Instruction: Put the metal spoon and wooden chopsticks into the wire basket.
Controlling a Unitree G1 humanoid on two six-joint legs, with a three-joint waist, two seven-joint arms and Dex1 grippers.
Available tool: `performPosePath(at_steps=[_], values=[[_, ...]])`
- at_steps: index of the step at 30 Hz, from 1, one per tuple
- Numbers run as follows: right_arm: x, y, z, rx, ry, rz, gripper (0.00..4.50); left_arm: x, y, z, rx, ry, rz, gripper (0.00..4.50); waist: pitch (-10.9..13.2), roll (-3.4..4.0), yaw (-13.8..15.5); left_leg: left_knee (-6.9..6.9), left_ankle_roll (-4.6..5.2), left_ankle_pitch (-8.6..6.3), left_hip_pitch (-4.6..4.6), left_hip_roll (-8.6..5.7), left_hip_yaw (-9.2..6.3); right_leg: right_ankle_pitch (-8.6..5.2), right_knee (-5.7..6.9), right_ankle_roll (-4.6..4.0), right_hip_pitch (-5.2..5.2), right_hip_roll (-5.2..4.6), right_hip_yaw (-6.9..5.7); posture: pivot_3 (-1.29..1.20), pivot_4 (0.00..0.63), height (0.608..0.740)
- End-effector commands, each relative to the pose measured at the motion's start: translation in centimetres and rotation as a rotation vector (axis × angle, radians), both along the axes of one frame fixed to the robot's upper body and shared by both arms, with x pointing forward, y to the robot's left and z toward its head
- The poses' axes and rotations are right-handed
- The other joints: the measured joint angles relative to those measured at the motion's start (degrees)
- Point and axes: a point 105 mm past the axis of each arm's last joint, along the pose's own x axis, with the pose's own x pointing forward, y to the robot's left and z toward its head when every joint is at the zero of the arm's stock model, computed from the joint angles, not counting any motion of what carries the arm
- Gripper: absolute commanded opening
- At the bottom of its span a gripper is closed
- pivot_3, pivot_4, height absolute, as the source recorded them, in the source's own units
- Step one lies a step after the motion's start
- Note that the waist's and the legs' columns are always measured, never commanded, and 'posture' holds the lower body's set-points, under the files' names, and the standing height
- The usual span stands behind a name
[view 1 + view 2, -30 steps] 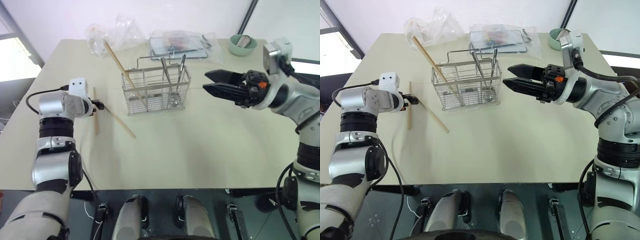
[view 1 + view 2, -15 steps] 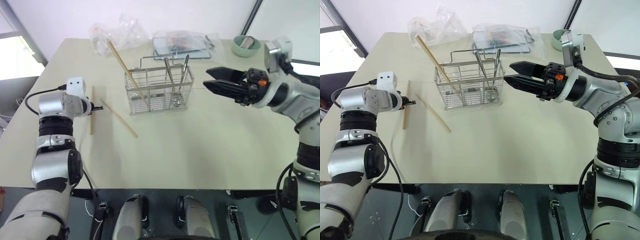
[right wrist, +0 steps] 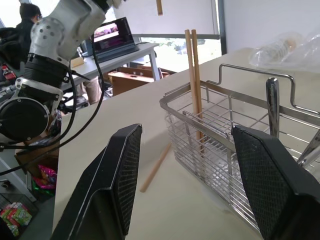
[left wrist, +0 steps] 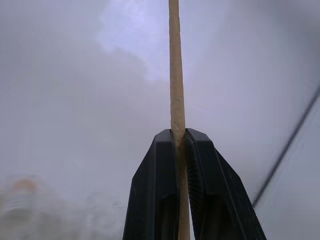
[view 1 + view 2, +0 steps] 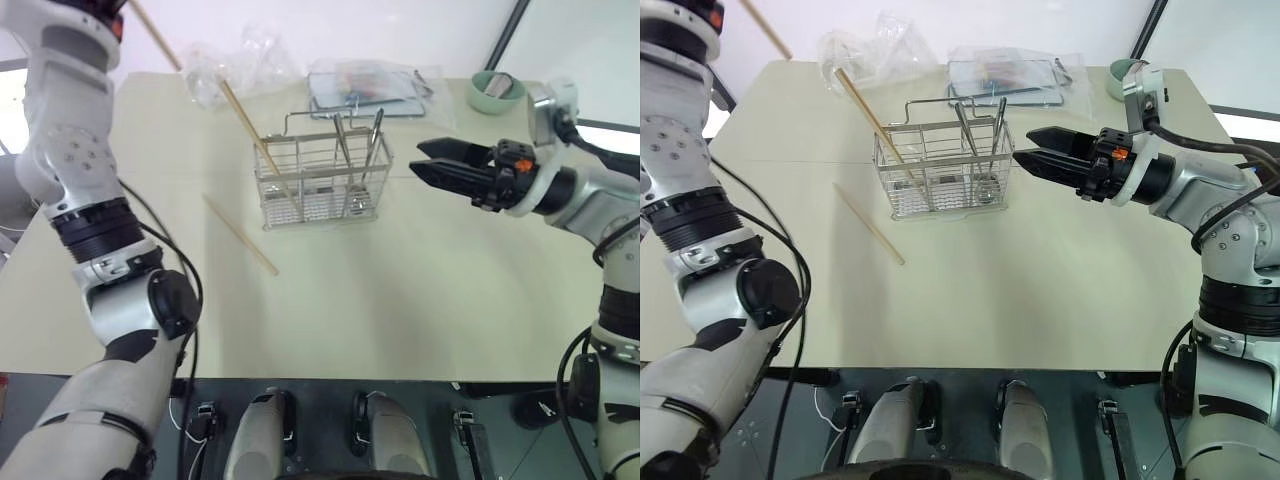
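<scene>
In the head views, your left arm is raised high at the table's far left with a wooden chopstick [image 5: 155,35] slanting out of its grip. The wire basket [image 5: 320,180] stands mid-table, already holding chopsticks that lean out toward the far left and metal utensils upright at its right end; whether one is the spoon you cannot tell. One more chopstick [image 5: 240,234] lies flat on the table, just left of the basket. Your right gripper [image 5: 432,164] hovers beside the basket's right end, jaws wide and empty.

In the left wrist view, the left gripper [image 4: 178,145] is clamped tight on the held stick, which runs straight up between the fingers. It looks light, stiff and smooth, so judge it liable to swivel; a hold nearer its middle would steady it.

In the right wrist view, the spread fingers [image 3: 117,175] frame the basket and the lying stick.
</scene>
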Motion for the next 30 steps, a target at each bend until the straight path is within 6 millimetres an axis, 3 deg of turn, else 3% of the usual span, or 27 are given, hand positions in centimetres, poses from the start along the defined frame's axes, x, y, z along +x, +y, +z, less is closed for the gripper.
performPosePath(at_steps=[1,9,17,21,22,25,29,30], values=[[-0.7,-0.3,1.2,0.008,-0.057,-0.016,2.91,-1.1,-4.0,0.1,0.123,-0.041,-0.106,0.02,0.0,0.0,-0.02,0.0,0.02,-0.01,0.01,0.0,0.0,0.0,0.04,0.0,0.0,0.01,0.01,0.0,0.15,0.707],[-1.1,-0.9,1.4,0.031,-0.061,-0.061,2.91,0.0,-8.0,-4.6,0.294,0.025,-0.123,0.02,0.0,0.0,-0.04,0.0,0.01,0.01,0.0,0.01,0.02,-0.01,0.02,-0.01,-0.04,0.07,0.06,0.0,0.15,0.707],[-1.2,-1.0,1.7,0.051,-0.068,-0.088,2.91,1.0,-9.4,-9.7,0.426,0.086,-0.064,0.02,0.0,0.0,0.02,0.0,0.08,-0.03,0.0,0.01,0.01,-0.01,0.01,-0.01,-0.03,0.06,0.06,0.0,0.15,0.707],[-1.0,-1.0,1.8,0.055,-0.066,-0.094,2.91,1.0,-9.5,-10.6,0.436,0.092,-0.057,0.02,0.0,0.0,0.02,0.0,0.1,-0.05,-0.05,0.02,-0.01,-0.01,0.01,-0.01,-0.07,0.06,0.06,0.0,0.15,0.707],[-1.0,-1.0,1.8,0.055,-0.066,-0.095,2.91,1.0,-9.5,-10.6,0.432,0.092,-0.055,0.81,0.0,0.0,0.02,0.0,0.11,-0.05,-0.05,0.02,-0.01,-0.01,0.01,-0.01,-0.07,0.06,0.06,0.0,0.15,0.707],[-0.8,-0.9,1.6,0.057,-0.061,-0.095,2.91,0.5,-9.5,-10.5,0.419,0.089,-0.076,2.1,0.0,0.0,0.0,0.0,0.12,-0.06,-0.04,0.02,-0.02,-0.01,0.01,-0.01,-0.07,0.05,0.06,0.0,0.15,0.707],[-0.5,-0.9,1.4,0.059,-0.056,-0.095,2.91,-0.1,-9.2,-9.7,0.414,0.073,-0.074,4.18,0.0,0.0,0.01,0.0,0.13,-0.06,-0.05,0.02,-0.02,-0.01,0.01,-0.01,-0.07,0.05,0.06,0.0,0.15,0.707],[-0.5,-0.9,1.4,0.06,-0.055,-0.094,2.91,-0.4,-9.1,-9.3,0.415,0.068,-0.07,4.43,0.0,0.0,0.0,0.0,0.13,-0.06,-0.05,0.02,-0.03,-0.01,0.01,-0.01,-0.07,0.05,0.06,0.0,0.15,0.707]])
